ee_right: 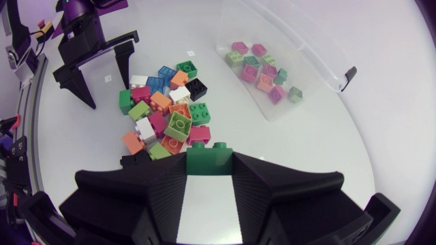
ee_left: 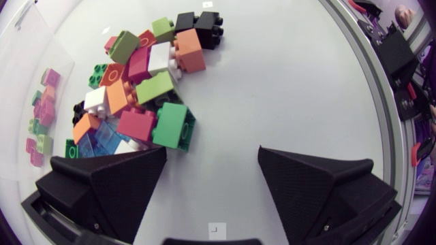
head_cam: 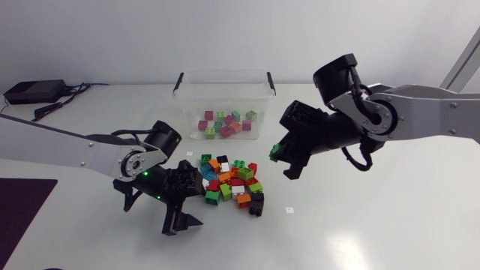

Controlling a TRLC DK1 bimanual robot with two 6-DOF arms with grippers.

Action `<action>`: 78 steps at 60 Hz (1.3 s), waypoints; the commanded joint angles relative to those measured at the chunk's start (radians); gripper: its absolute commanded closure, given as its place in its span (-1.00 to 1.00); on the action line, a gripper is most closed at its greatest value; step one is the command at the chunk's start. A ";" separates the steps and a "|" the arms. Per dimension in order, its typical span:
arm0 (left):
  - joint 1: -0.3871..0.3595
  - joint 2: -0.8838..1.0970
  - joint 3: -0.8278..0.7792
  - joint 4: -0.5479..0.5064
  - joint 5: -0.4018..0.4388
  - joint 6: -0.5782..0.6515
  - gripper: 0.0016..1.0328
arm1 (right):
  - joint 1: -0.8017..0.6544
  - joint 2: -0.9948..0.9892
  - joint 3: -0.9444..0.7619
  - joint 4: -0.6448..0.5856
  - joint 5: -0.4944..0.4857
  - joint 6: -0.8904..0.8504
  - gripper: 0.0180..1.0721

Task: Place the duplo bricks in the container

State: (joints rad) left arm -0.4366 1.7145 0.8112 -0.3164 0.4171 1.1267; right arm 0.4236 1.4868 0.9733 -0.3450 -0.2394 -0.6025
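Transfer phase: the right gripper (head_cam: pixel 283 161) pinches a green duplo brick (ee_right: pixel 210 156) from two sides and holds it clear of the desk (head_cam: pixel 375 225), to one side of the loose pile of bricks (head_cam: pixel 231 180) and near the clear plastic container (head_cam: pixel 187 112). It is raised, presumably, to pass over the wall and join the sorted bricks (head_cam: pixel 225 124) lying inside. The left gripper (ee_left: pixel 212 156) is spread and empty, low beside the pile, a stance suited to closing on another brick.

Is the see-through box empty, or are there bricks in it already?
Not empty. The container holds a small cluster of bricks on its floor, with much floor bare; a bigger pile lies outside it.
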 commanded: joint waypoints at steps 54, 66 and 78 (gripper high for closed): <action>-0.070 0.088 0.060 0.060 -0.006 -0.041 -0.03 | 0.060 -0.010 0.173 -0.095 -0.006 0.035 0.66; -0.076 0.083 0.072 0.060 -0.005 -0.064 0.55 | 0.060 0.026 0.235 -0.095 -0.005 0.049 0.66; -0.083 0.046 0.045 0.059 -0.005 -0.064 0.58 | 0.058 0.104 0.343 -0.075 -0.005 0.079 0.66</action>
State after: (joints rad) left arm -0.5114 1.7786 0.8585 -0.2520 0.4129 1.0733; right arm 0.4763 1.5364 1.2591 -0.4290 -0.2394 -0.5510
